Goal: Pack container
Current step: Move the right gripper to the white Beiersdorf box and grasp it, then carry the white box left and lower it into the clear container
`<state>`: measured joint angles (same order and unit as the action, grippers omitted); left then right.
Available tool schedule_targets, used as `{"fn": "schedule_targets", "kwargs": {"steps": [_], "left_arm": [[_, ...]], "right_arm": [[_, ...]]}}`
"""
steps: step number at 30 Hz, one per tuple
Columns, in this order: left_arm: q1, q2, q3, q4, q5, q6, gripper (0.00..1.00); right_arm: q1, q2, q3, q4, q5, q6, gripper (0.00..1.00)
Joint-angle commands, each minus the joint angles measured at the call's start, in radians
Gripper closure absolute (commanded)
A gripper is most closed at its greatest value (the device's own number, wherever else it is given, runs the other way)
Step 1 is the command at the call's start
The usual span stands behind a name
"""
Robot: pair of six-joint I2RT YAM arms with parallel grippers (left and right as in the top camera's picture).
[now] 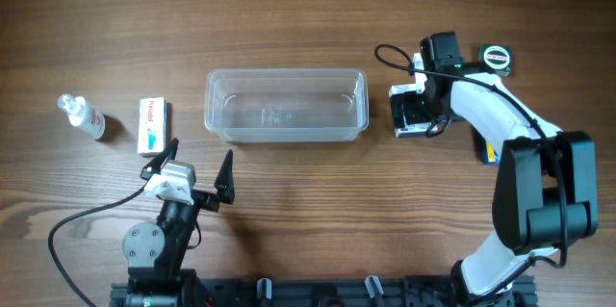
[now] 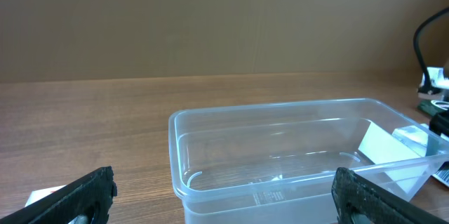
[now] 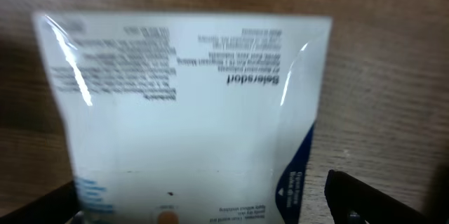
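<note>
The clear plastic container (image 1: 286, 105) stands empty at the table's middle; it fills the left wrist view (image 2: 295, 155). My left gripper (image 1: 199, 170) is open and empty, just in front of the container's near left side, its fingers wide apart (image 2: 224, 206). My right gripper (image 1: 416, 115) is low over a white packet (image 1: 412, 113) with small print and a blue corner (image 3: 189, 119), just right of the container. Its fingers straddle the packet (image 3: 203, 206), and a gap shows at the right finger.
A small clear bottle (image 1: 82, 116) and a small white box (image 1: 153, 125) lie at the left. A small dark green box with a round white label (image 1: 497, 57) lies at the far right. A blue and yellow item (image 1: 489, 150) lies partly under the right arm.
</note>
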<state>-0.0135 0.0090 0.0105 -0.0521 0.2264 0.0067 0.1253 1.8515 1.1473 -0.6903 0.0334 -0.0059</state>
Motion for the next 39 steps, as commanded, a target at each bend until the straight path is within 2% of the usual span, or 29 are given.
{"fn": "schedule_targets", "kwargs": {"steps": [1,4,6,7,14,17,22,24,28,32,39], "left_arm": [[0.005,-0.006,-0.005,-0.003,-0.007,0.016,0.00],[0.005,-0.006,-0.005,-0.003,-0.007,0.016,0.00],[0.005,-0.006,-0.005,-0.003,-0.007,0.016,0.00],[0.005,-0.006,-0.005,-0.003,-0.007,0.016,0.00],[0.005,-0.006,-0.005,-0.003,-0.007,0.016,0.00],[0.005,-0.006,-0.005,-0.003,-0.007,0.016,0.00],[0.005,-0.006,-0.005,-0.003,-0.007,0.016,0.00],[0.005,-0.006,-0.005,-0.003,-0.007,0.016,0.00],[0.005,-0.006,-0.005,-0.003,-0.007,0.016,0.00],[0.005,-0.006,-0.005,-0.003,-0.007,0.016,0.00],[0.005,-0.006,-0.005,-0.003,-0.007,0.016,0.00]], "right_arm": [[0.000,0.024,-0.011,0.009,-0.015,-0.013,0.00],[0.000,0.024,-0.011,0.020,-0.015,-0.013,0.09],[0.000,0.024,-0.008,0.021,-0.015,-0.013,0.34],[0.000,0.024,-0.004,0.021,-0.016,-0.013,0.39],[0.000,0.009,0.093,-0.063,-0.069,-0.003,0.36],[0.000,-0.025,0.226,-0.182,-0.135,0.014,0.36],[0.008,-0.127,0.491,-0.388,-0.299,0.050,0.43],[0.044,-0.190,0.561,-0.428,-0.349,0.174,0.44],[0.189,-0.234,0.562,-0.422,-0.340,0.336,0.43],[0.425,-0.167,0.560,-0.369,-0.073,0.541,0.42],[0.553,0.034,0.560,-0.266,-0.013,0.679,0.42]]}}
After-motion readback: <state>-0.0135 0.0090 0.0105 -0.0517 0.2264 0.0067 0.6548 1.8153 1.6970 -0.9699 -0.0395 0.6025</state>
